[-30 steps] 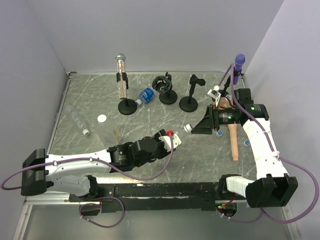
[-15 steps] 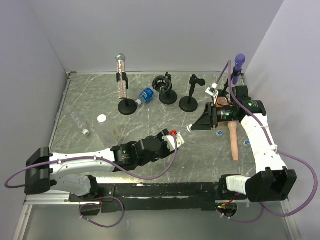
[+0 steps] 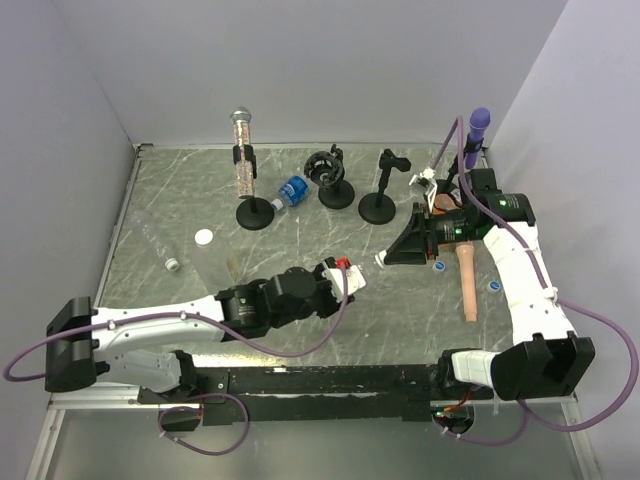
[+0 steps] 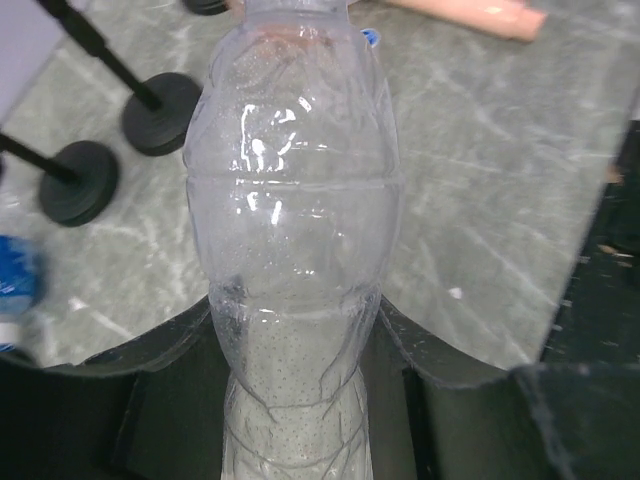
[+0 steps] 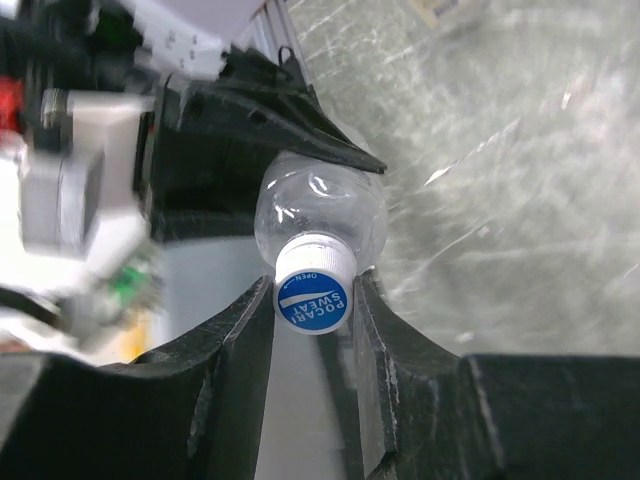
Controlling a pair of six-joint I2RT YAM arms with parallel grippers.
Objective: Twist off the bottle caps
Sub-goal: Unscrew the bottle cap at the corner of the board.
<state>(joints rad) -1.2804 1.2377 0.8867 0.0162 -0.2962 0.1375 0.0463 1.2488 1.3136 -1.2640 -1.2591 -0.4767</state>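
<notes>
A clear, label-free bottle (image 4: 295, 200) is held off the table by its body in my left gripper (image 4: 295, 335), whose black fingers press its narrow waist from both sides. The neck points toward my right gripper (image 5: 313, 300). That gripper is shut on the bottle's cap (image 5: 313, 297), which has a blue top and a white ribbed side. From above, the left gripper (image 3: 350, 272) and right gripper (image 3: 385, 257) meet near the table's middle, with the bottle between them. A blue-labelled bottle (image 3: 291, 190) lies by the stands. Another clear bottle (image 3: 160, 245) lies at the left.
Two blue caps (image 3: 437, 267) (image 3: 493, 286) lie loose. At the back are a silver microphone (image 3: 242, 160) on its stand, black stands (image 3: 336, 190) (image 3: 378, 205) and a purple microphone (image 3: 478, 125). A pink stick (image 3: 468, 285) lies under the right arm.
The right gripper has closed its open jaws on the cap. The left gripper has kept its hold on the bottle.
</notes>
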